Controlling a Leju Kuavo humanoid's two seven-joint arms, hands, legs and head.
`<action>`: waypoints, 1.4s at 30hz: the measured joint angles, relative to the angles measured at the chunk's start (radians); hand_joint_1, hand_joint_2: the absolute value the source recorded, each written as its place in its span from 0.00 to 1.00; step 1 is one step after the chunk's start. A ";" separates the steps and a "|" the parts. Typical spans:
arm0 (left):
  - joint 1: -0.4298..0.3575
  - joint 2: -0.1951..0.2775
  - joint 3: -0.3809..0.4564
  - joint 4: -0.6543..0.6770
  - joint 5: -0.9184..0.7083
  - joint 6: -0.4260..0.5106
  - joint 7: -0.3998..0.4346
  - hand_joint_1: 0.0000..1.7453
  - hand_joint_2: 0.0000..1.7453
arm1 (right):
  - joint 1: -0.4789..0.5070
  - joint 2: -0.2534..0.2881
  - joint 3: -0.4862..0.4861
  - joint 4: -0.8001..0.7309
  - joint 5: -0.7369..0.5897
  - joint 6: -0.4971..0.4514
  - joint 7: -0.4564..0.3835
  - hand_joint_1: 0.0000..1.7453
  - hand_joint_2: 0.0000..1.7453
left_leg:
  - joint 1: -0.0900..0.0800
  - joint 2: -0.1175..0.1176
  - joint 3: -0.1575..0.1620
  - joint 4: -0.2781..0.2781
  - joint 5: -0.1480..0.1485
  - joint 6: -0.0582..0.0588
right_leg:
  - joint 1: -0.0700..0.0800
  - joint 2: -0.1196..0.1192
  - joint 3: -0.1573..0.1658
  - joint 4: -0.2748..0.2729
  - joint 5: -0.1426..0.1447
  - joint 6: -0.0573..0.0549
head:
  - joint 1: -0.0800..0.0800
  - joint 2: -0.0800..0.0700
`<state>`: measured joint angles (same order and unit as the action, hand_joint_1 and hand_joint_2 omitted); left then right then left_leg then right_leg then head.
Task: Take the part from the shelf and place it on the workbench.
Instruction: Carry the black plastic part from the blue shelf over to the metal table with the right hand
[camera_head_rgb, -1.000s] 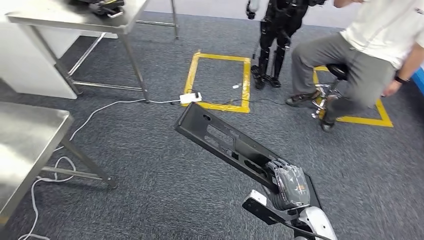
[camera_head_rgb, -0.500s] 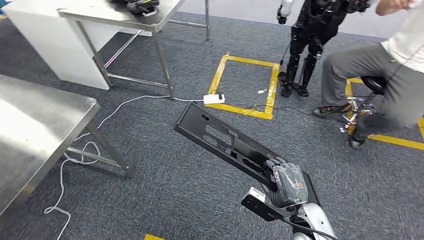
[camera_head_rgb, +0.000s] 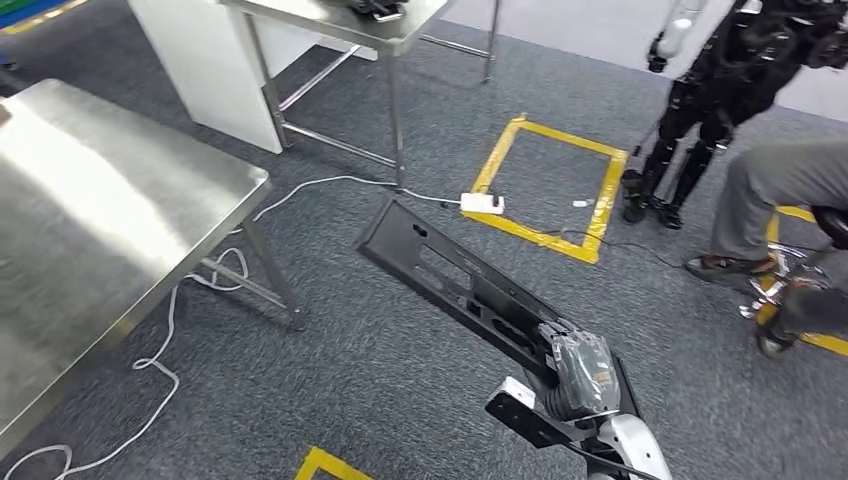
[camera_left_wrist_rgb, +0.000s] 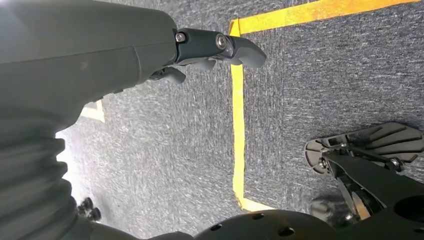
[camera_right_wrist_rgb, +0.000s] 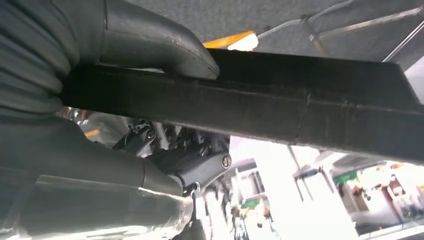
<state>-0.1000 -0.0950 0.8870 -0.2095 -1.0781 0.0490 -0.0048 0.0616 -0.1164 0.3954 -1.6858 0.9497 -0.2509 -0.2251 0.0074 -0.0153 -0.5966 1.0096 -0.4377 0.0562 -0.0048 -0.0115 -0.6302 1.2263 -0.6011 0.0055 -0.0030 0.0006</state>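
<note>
The part (camera_head_rgb: 440, 270) is a long black plastic panel with slots and holes. My right hand (camera_head_rgb: 580, 372) grips it at its near end, low in the head view, and it sticks out forward and to the left above the grey carpet. In the right wrist view the thumb (camera_right_wrist_rgb: 150, 40) lies over the part's black edge (camera_right_wrist_rgb: 310, 110). A steel workbench (camera_head_rgb: 100, 220) stands at the left, its top bare. My left hand (camera_left_wrist_rgb: 210, 47) hangs over the carpet, fingers apart, holding nothing.
A second steel table (camera_head_rgb: 340, 20) and a white cabinet (camera_head_rgb: 210, 60) stand at the back left. A white power strip (camera_head_rgb: 482, 203) and its cable lie by a yellow tape square (camera_head_rgb: 550, 180). A black robot (camera_head_rgb: 720, 90) and a seated person (camera_head_rgb: 790, 190) are at the right.
The camera has turned left: the workbench now takes more of the left side, and the person and tape square have slid right. The part stays in my right hand as before.
</note>
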 joint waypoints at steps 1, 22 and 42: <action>-0.001 0.000 0.000 0.000 -0.001 0.000 0.000 0.00 1.00 | 0.008 0.000 -0.005 -0.001 -0.002 0.001 -0.001 1.00 1.00 | 0.000 -0.016 -0.001 0.000 0.001 0.000 | -0.005 0.005 -0.025 0.050 -0.016 0.004 | 0.000 0.000; 0.003 0.000 0.000 -0.001 -0.013 0.001 -0.003 0.00 1.00 | 0.020 0.024 -0.035 -0.016 -0.027 0.024 -0.031 1.00 1.00 | -0.007 0.082 -0.017 0.054 -0.023 -0.030 | 0.004 -0.091 0.099 -0.209 0.095 -0.011 | -0.010 0.000; 0.010 -0.008 0.000 -0.001 -0.029 0.002 -0.001 0.00 1.00 | 0.007 0.029 -0.049 -0.015 0.060 -0.001 -0.012 1.00 1.00 | 0.009 -0.096 -0.022 0.016 0.001 -0.048 | -0.027 0.033 0.092 -0.207 0.104 0.022 | -0.003 0.000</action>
<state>-0.0896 -0.1031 0.8869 -0.2106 -1.1071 0.0509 -0.0059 0.0685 -0.0878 0.3462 -1.7006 1.0092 -0.2524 -0.2372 0.0163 -0.1108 -0.6186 1.0253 -0.4363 0.0082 -0.0319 0.0213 -0.5379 1.0192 -0.4969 0.0272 -0.0056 0.0005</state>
